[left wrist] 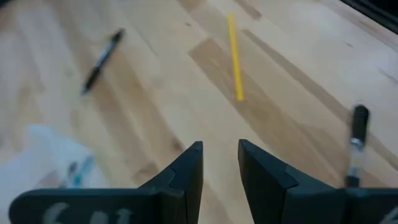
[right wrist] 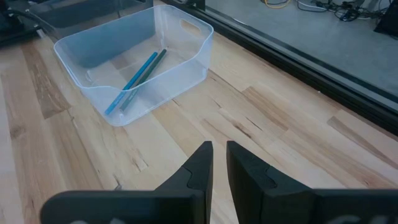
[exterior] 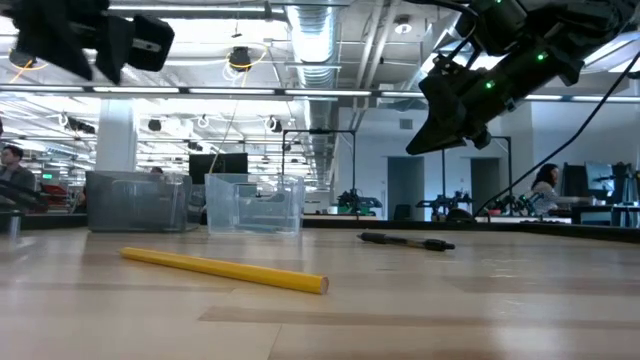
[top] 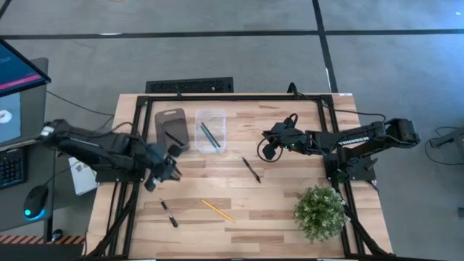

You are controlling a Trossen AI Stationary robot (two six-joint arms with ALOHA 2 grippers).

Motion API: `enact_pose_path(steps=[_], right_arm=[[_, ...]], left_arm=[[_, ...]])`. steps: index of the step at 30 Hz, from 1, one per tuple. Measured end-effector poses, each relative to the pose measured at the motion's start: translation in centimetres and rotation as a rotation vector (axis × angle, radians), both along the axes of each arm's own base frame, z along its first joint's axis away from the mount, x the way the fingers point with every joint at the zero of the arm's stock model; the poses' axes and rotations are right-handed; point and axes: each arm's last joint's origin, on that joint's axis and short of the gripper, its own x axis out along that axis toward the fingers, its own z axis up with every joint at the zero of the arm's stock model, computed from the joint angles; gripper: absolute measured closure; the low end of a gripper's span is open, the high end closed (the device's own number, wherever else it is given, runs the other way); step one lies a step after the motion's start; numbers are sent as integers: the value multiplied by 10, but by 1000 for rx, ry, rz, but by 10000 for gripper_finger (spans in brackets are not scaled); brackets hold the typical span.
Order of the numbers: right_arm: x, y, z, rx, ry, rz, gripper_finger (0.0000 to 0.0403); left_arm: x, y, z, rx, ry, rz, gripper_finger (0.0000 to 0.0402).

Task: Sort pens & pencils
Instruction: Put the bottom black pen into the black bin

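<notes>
blue and dark pencils already lie in the clear bin (right wrist: 134,74) while the yellow pencil (top: 217,210) waits on the table (top: 290,188) — left end effector (left wrist: 221,165) and right end effector (right wrist: 219,163), fingers narrowly apart, grip nothing.

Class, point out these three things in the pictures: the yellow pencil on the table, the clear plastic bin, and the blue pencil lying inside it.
Slim yellow pencil (exterior: 225,269), low view: middle of its shaft.
Clear plastic bin (right wrist: 186,74), right wrist view: its near side wall.
Slim blue pencil (right wrist: 132,82), right wrist view: middle of its shaft, inside the bin.

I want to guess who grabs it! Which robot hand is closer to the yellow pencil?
Left. The left gripper hovers just up-left of the yellow pencil; the right gripper sits farther, beyond the middle pen.
</notes>
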Motion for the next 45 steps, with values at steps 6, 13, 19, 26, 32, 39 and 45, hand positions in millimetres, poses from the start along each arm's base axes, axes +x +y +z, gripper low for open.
enact_pose_path(steps=[6, 13, 19, 26, 32, 39, 45], right_arm=[[0, 0, 0, 0, 2, 0, 336], [0, 0, 0, 0, 5, 0, 336], [0, 0, 0, 0, 5, 0, 336], [0, 0, 0, 0, 5, 0, 336], [0, 0, 0, 0, 5, 0, 336], [0, 0, 0, 0, 5, 0, 336], [0, 0, 0, 0, 5, 0, 336]], left_arm=[[5, -30, -16, 65, 110, -8, 307], [3, -56, -30, 20, 232, 25, 307], [1, -76, -43, -12, 339, 59, 307], [0, -96, -63, 36, 428, 51, 307], [2, -106, -84, 99, 526, 50, 307], [3, -114, -99, 108, 610, 33, 307], [4, -114, -99, 116, 594, 33, 307]])
